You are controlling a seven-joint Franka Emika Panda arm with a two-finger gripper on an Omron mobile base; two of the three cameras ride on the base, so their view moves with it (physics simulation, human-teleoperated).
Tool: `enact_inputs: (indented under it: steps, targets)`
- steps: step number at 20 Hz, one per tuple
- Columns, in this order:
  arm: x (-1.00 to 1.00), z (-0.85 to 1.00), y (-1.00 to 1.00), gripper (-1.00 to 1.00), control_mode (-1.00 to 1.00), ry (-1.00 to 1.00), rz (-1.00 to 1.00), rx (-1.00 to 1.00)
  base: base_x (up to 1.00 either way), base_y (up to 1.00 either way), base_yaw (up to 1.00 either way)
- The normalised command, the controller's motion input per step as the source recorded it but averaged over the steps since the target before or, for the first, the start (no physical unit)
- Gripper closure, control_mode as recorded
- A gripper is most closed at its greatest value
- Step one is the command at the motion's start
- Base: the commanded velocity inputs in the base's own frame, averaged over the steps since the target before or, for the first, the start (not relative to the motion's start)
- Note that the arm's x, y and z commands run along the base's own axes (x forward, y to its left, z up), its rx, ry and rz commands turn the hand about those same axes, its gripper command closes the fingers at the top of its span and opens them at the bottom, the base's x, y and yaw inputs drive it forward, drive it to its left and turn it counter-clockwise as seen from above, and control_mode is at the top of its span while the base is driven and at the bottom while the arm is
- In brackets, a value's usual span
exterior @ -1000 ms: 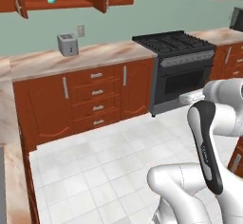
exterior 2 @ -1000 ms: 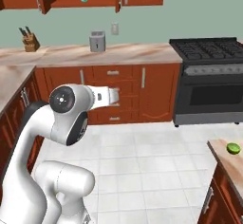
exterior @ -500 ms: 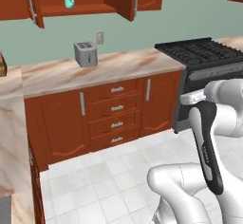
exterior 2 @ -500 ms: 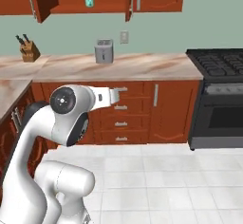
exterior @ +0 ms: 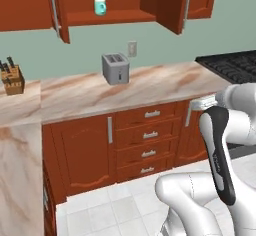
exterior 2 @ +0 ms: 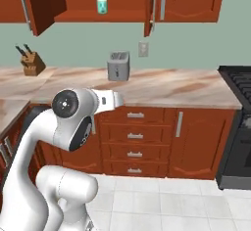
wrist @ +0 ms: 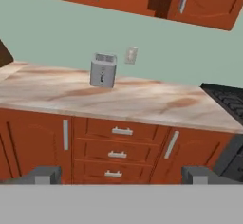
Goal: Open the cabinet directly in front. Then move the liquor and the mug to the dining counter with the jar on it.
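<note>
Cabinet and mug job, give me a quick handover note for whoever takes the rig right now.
Gripper: open, holding nothing, facing the wall-side counter.
Cabinet: both doors swung open, so that step looks done.
Mug: upright on the open cabinet shelf, above the toaster.
Liquor, jar and dining counter: I can't place them from these frames.
Left: reach up, take the mug, carry it to the dining counter. The liquor's status is unknown.

My two base cameras look forward from behind my arm, left and right, sharing the toaster (exterior: pixel 115 68) and open cabinet (exterior 2: pixel 122 0); my hand camera faces them nearer, tilted.
</note>
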Motion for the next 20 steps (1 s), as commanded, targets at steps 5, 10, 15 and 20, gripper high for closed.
enact_inputs:
  steps: [5,10,15,20]
  targets:
    - [0.0,0.0,0.0,-1.0,1.0,0.0,0.0,0.0,0.97,0.19,0.2]
    - [0.0,0.0,0.0,-1.0,1.0,0.0,0.0,0.0,0.59,0.37,0.2]
    - [0.0,0.0,0.0,-1.0,1.0,0.0,0.0,0.0,0.17,0.41,0.08]
    - [0.0,0.0,0.0,-1.0,1.0,0.0,0.0,0.0,0.54,0.21,0.0]
